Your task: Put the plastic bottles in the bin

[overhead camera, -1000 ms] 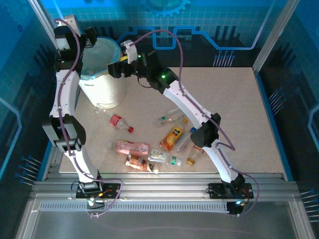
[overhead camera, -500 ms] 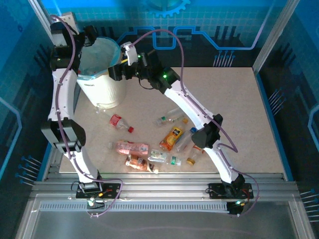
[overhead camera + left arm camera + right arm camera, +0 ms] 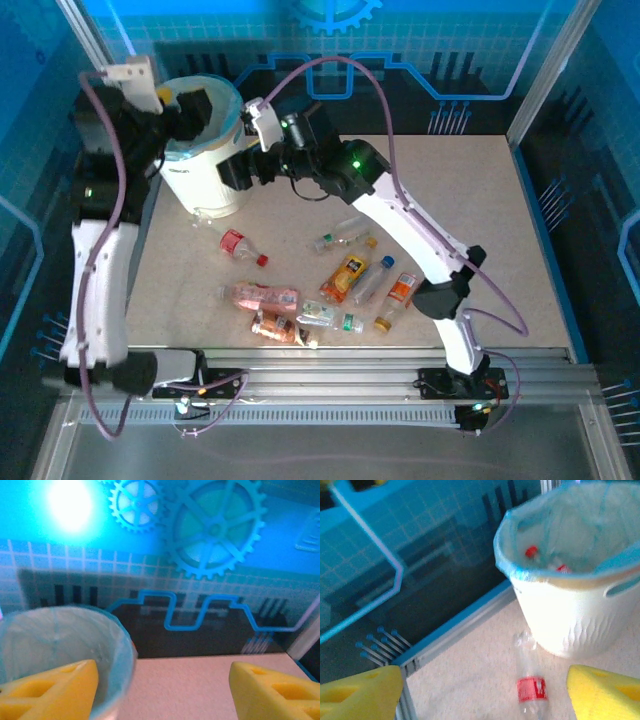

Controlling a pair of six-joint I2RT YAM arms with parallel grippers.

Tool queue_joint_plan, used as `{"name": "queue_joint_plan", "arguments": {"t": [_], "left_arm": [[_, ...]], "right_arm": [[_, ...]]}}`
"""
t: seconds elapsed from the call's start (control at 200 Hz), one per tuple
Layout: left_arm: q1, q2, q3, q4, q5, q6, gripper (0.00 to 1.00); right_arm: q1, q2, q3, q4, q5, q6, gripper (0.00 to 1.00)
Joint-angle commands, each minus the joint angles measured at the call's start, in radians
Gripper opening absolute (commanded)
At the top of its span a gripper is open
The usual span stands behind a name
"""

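Inside the bin I see a couple of red caps, so some are in, but most plastic bottles lie scattered on the bench, one just beside the bin, and my left claw and right claw both hang spread and empty.

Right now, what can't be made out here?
- Bin contents, right wrist view: blurred; red caps show, count unclear.
- Bin mouth, top view: partly covered by left gripper.
- Red-labelled bottle, right wrist view: lower end cut by frame edge.
- Bottle cluster, top view: overlapping, too small to count.
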Motion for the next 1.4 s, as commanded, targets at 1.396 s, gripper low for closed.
{"name": "queue_joint_plan", "arguments": {"t": [1.396], "left_arm": [[-0.111, -0.429, -1.016, 0.002, -0.131, -0.365, 0.8]], "right_arm": [[0.198, -0.191, -0.907, 0.136, 0.16, -0.378, 0.85]]}}
